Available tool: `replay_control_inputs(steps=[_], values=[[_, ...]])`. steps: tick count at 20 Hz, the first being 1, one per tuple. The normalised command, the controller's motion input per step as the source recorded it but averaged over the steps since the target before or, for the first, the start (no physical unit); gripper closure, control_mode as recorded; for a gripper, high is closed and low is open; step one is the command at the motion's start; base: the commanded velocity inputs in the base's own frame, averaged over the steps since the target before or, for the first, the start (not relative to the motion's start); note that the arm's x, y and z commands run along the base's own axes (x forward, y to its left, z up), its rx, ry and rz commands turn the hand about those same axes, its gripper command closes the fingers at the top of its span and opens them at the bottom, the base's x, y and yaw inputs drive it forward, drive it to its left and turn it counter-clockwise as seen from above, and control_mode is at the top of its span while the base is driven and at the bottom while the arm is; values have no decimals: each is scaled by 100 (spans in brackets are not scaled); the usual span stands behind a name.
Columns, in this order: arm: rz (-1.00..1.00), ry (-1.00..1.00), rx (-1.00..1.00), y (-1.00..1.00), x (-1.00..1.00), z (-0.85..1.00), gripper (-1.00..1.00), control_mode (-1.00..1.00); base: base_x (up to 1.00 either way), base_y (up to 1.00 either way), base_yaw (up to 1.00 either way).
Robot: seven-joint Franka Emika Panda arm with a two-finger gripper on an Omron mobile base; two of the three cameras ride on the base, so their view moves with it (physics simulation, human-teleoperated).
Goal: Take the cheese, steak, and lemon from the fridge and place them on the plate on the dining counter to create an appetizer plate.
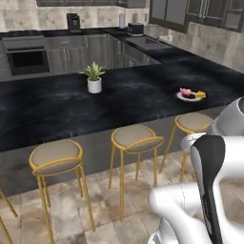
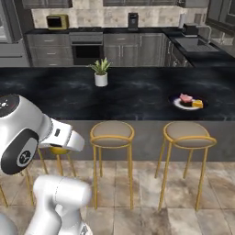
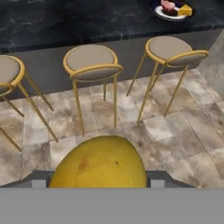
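1. The gripper [image 3: 99,183] held the lemon [image 3: 99,164] between its jaws, which stood wide around the fruit; in the hand view the lemon filled the bottom centre, right where the fingertips would rise.
2. The plate [image 3: 162,13] lay on the dining counter [image 3: 65,22], up and to the right of the held lemon in the hand view, well apart from it, with a row of gold-legged stools [image 3: 92,63] and open floor between.
3. From the right base view the plate [image 2: 176,103] sat toward the counter's right end, beyond the right-hand stool [image 2: 188,133]; the arm was low at the left, so the carry judged to come ran forward and rightward over the counter's near edge.
4. The plate already bore the pink steak [image 2: 185,98] and the orange cheese [image 2: 198,104], side by side; a free spot for the lemon looked to be on the plate's near-left part.
5. The lemon looked rounded, dull yellow, with a faint brown speck, smooth enough to roll once released.
6. A potted plant [image 1: 94,77] stood far left of the plate, out of the way.
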Motion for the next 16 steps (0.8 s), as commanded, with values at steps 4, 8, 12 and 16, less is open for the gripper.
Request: replay_control_inputs(steps=[4, 8, 12, 16], values=[[0, 0, 0, 0, 0, 0, 100, 100, 0, -100, 0], [0, 0, 0, 0, 0, 0, 100, 100, 0, -100, 0], [0, 0, 0, 0, 0, 0, 100, 100, 0, -100, 0], [0, 0, 0, 0, 0, 0, 100, 100, 1, -100, 0]])
